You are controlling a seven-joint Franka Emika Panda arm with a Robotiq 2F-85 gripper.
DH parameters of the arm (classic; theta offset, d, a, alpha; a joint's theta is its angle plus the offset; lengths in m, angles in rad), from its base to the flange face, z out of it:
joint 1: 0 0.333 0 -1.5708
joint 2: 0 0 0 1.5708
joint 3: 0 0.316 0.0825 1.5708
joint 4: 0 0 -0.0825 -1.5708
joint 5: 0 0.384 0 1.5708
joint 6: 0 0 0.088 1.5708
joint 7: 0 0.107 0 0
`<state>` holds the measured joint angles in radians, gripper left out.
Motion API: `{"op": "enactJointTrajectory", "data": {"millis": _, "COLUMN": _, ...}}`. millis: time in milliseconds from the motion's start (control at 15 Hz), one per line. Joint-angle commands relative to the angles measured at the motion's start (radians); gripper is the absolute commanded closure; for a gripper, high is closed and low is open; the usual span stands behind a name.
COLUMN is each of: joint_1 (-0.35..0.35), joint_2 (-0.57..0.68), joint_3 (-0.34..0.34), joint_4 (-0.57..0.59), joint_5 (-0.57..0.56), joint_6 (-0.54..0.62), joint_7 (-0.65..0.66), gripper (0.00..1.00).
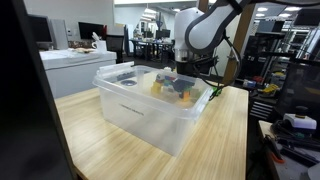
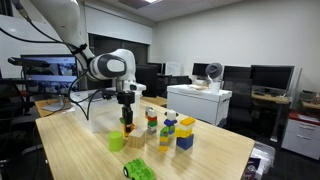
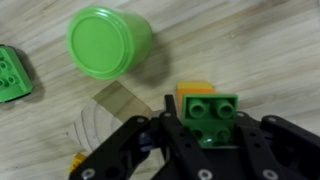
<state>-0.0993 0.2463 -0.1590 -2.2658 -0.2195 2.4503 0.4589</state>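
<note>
Green block [image 3: 210, 112] x1 on orange block [image 3: 196, 90], fingers [image 3: 172, 136] pinching it, 1 green cup [image 3: 108, 40], 2nd green block [image 3: 10, 75]

desk [image 3: 250, 50]: pale wood grain, smooth, satin | green cup [image 3: 105, 42]: plastic, smooth, slight gloss | green block [image 3: 212, 112]: studded plastic, glossy | fingers [image 3: 130, 150]: black, matt, plastic or metal unclear | bin [image 1: 140, 110]: frosted translucent plastic, smooth

The green plastic building brick [image 3: 211, 114], with four round studs on its upper face, sits level and studs-up between the fingers of the tool [image 3: 210, 128], which close against its two sides. It is directly against an orange-yellow brick [image 3: 192, 91], above the pale wooden table [image 3: 260, 45].
</note>
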Motion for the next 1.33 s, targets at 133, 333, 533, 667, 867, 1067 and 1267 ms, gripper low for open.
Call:
{"op": "enactJointTrajectory", "data": {"millis": 133, "joint_1": 0.017, "joint_2": -0.057, "joint_3": -0.031, "joint_4": -0.033, "joint_5": -0.010, "joint_6": -0.031, "joint_7": -0.015, "gripper": 0.88}}
{"op": "enactJointTrajectory", "data": {"millis": 333, "joint_1": 0.028, "joint_2": -0.187, "joint_3": -0.021, "joint_4": -0.023, "joint_5": -0.035, "joint_6": -0.200, "joint_7": -0.056, "gripper": 0.88}}
{"op": "enactJointTrajectory", "data": {"millis": 533, "joint_1": 0.031, "joint_2": -0.325, "joint_3": 0.017, "joint_4": 0.037, "joint_5": -0.049, "joint_6": -0.382, "joint_7": -0.088, "gripper": 0.88}}
{"op": "enactJointTrajectory", "data": {"millis": 667, "joint_1": 0.029, "joint_2": -0.402, "joint_3": 0.045, "joint_4": 0.082, "joint_5": -0.051, "joint_6": -0.468, "joint_7": -0.109, "gripper": 0.88}}
{"op": "enactJointTrajectory", "data": {"millis": 867, "joint_1": 0.045, "joint_2": -0.462, "joint_3": 0.089, "joint_4": 0.125, "joint_5": -0.004, "joint_6": -0.516, "joint_7": -0.181, "gripper": 0.88}}
{"op": "enactJointTrajectory", "data": {"millis": 1067, "joint_1": 0.089, "joint_2": -0.499, "joint_3": 0.134, "joint_4": 0.073, "joint_5": 0.069, "joint_6": -0.515, "joint_7": -0.288, "gripper": 0.88}}
{"op": "enactJointTrajectory", "data": {"millis": 1267, "joint_1": 0.131, "joint_2": -0.492, "joint_3": 0.173, "joint_4": 0.029, "joint_5": 0.097, "joint_6": -0.492, "joint_7": -0.349, "gripper": 0.88}}
